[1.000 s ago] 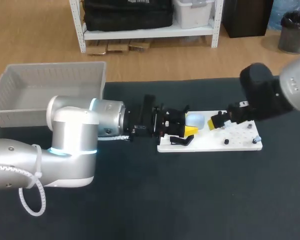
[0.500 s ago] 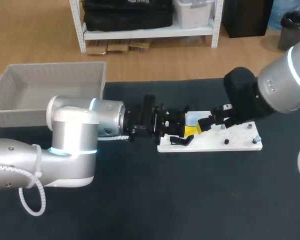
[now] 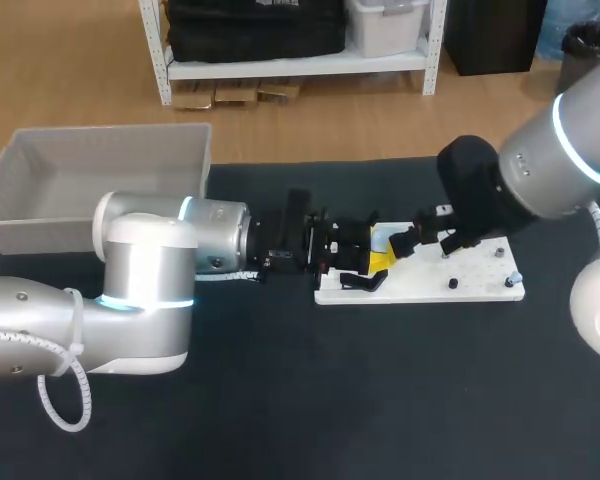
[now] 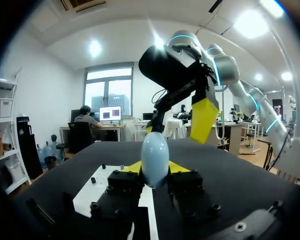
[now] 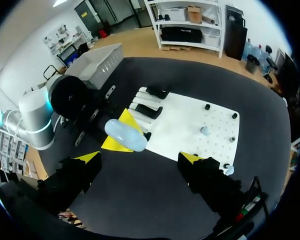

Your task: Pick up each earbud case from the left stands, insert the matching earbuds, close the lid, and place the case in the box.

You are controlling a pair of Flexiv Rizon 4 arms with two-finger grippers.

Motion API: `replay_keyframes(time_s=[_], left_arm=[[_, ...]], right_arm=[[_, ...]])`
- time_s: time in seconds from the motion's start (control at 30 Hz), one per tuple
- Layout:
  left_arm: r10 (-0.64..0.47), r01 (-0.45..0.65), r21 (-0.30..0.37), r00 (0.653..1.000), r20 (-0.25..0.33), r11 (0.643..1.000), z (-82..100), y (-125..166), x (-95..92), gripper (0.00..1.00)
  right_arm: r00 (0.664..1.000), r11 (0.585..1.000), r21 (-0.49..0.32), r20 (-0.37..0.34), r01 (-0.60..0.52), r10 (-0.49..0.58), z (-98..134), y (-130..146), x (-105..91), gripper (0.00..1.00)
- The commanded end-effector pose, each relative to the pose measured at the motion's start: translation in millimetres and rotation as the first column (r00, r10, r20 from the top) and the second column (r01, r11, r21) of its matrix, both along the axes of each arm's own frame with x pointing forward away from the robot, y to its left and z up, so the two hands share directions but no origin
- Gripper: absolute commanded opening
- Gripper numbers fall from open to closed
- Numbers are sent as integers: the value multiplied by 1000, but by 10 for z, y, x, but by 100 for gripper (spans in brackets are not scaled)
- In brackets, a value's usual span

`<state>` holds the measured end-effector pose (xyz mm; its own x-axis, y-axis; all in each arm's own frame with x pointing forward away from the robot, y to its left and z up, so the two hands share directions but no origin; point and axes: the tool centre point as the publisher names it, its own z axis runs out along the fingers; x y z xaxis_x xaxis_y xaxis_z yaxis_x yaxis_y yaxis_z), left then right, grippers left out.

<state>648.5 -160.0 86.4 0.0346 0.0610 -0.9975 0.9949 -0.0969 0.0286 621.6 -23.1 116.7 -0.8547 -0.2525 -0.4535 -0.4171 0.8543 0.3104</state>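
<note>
A pale blue earbud case point(image 4: 155, 160) stands upright between the yellow fingertips point(image 4: 182, 166) of my left gripper point(image 4: 156, 172), which is shut on it. In the head view the left gripper point(image 3: 373, 257) holds the case point(image 3: 383, 238) just above the left end of the white board point(image 3: 480, 285). My right gripper point(image 3: 412, 244) hovers close over the case, fingers wide apart and not touching it. From the right wrist, the case point(image 5: 125, 135) lies ahead of the open right gripper point(image 5: 140, 160). A small pale earbud point(image 5: 205, 131) rests on the board point(image 5: 190, 117).
Black stands point(image 5: 150, 102) sit on the board's left end. Small black pegs point(image 3: 452, 284) dot the board, with another small pale piece point(image 5: 226, 170) near its corner. A grey box point(image 3: 100, 180) stands at the table's back left. Dark mat point(image 3: 380, 400) covers the table.
My right arm has moved slightly left and down and now has its open gripper over the case. The left arm and the case it holds have stayed put.
</note>
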Motion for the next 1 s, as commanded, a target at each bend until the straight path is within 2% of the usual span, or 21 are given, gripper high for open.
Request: replay_keyframes(time_s=[0.03,1.0], left_arm=[[8,-8,-1,1000,3,1000,-2,-2,-21,0],[8,-8,-1,1000,3,1000,-2,-2,-21,0]], right_arm=[[1000,1000,-6,-4,5,-5,-32,16,51,100],[999,998,-26,2,51,-51,-68,-53,180,100]])
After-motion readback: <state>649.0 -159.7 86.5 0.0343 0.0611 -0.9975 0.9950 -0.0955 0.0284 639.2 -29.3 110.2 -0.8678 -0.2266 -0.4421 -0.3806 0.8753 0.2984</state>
